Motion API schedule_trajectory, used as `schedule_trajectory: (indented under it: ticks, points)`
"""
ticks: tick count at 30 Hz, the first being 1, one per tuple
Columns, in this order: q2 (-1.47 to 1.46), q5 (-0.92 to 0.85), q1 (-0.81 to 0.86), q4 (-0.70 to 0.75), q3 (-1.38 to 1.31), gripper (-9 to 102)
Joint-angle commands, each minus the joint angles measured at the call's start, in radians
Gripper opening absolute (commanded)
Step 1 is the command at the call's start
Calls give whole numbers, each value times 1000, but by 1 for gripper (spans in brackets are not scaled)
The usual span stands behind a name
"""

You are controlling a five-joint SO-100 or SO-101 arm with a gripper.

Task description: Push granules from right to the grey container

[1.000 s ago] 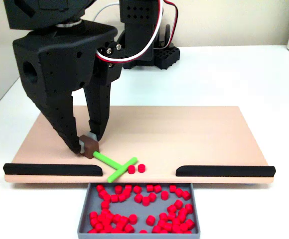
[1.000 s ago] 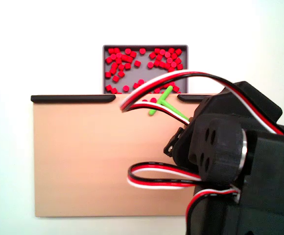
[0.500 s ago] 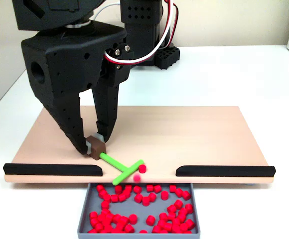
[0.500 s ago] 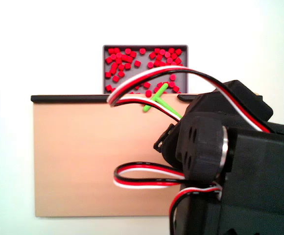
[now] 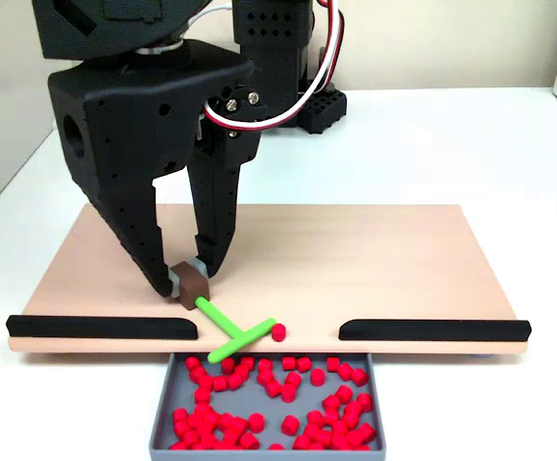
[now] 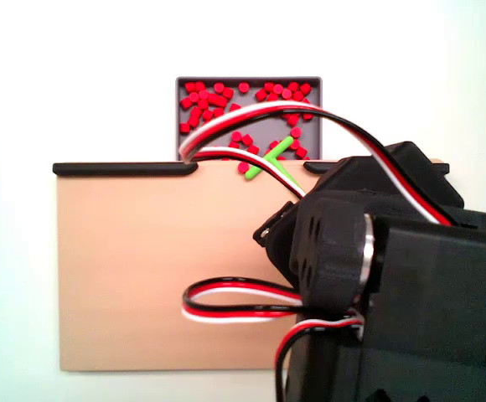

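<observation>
Fixed view from the near side shows one red granule point(image 5: 278, 332) on the tan board's point(image 5: 355, 259) near edge, just right of the green T-shaped pusher's point(image 5: 237, 333) crossbar, the grey container point(image 5: 159, 413) directly below, while the gripper point(image 5: 190, 281), far-left of it, clenches the pusher's brown handle block point(image 5: 192, 283).

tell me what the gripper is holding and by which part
The gripper holds the green pusher stick by the brown block at its handle end, pinched between the fingertips; the crossbar end sits at the board's edge.
</observation>
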Motion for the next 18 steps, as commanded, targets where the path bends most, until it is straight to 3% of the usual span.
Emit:
schedule_trajectory:
  ticks: [1,12,18]
  points:
    - [34,25,-11,2,-12,0]
    - [63,106,-20,2,-12,0]
    - [137,351,-25,2,-14,0]
